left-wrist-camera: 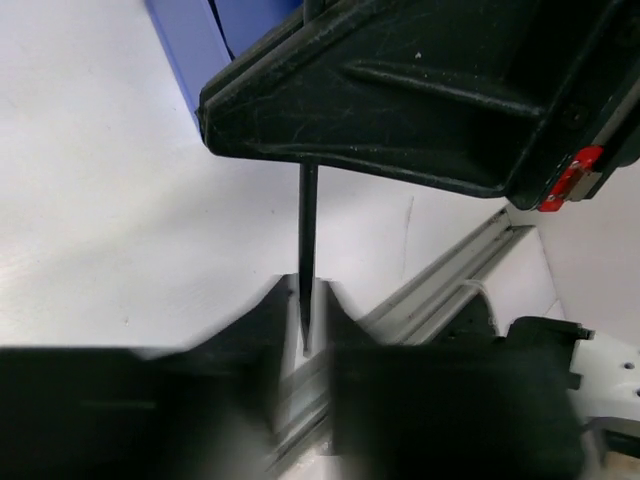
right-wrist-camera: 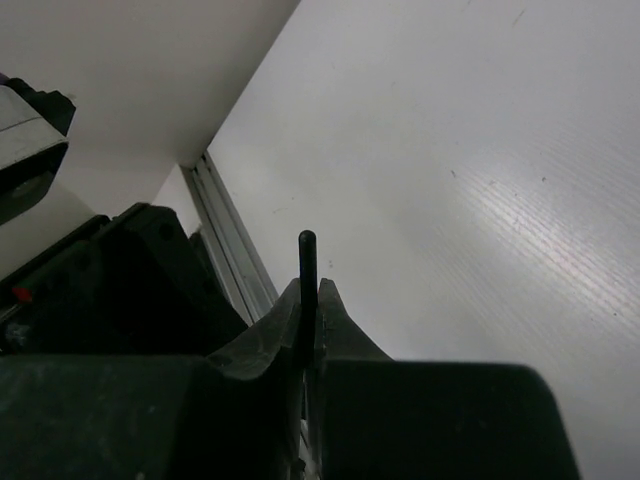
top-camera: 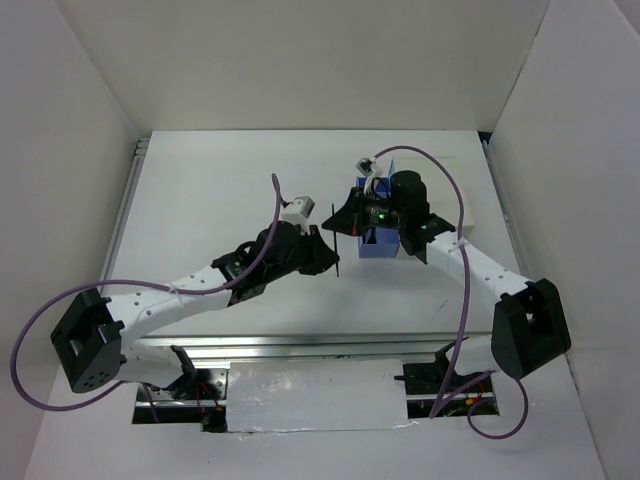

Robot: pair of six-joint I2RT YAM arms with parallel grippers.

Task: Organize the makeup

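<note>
From above, two arms reached over a white tabletop (top-camera: 220, 200). The left claw (top-camera: 326, 255) lay near the middle. The right claw (top-camera: 338, 222) was just beyond it, beside an open-topped blue box (top-camera: 385, 247). The right arm covered most of the box, so what it held could not be told.

In the left wrist view, the left claw's fingers (left-wrist-camera: 265, 320) were closed almost together on the near end of a thin black pencil (left-wrist-camera: 308, 220). The pencil was raised off the tabletop. It ran straight away from the camera and vanished under the black housing (left-wrist-camera: 420, 90) of the right arm. A small red tab (left-wrist-camera: 568, 172) sat on that housing, and any writing on it was too small to read. A corner of the blue box showed at the upper left. A metal rail (left-wrist-camera: 450, 275) crossed the lower right.

In the right wrist view, the right claw's fingers (right-wrist-camera: 340, 320) were pressed close together around a black stick (right-wrist-camera: 307, 262). Its rounded tip stood just past the fingertips. This may have been the other end of the same pencil, but the view did not settle it. Bare white tabletop lay beyond, with the rail at the left.
</note>
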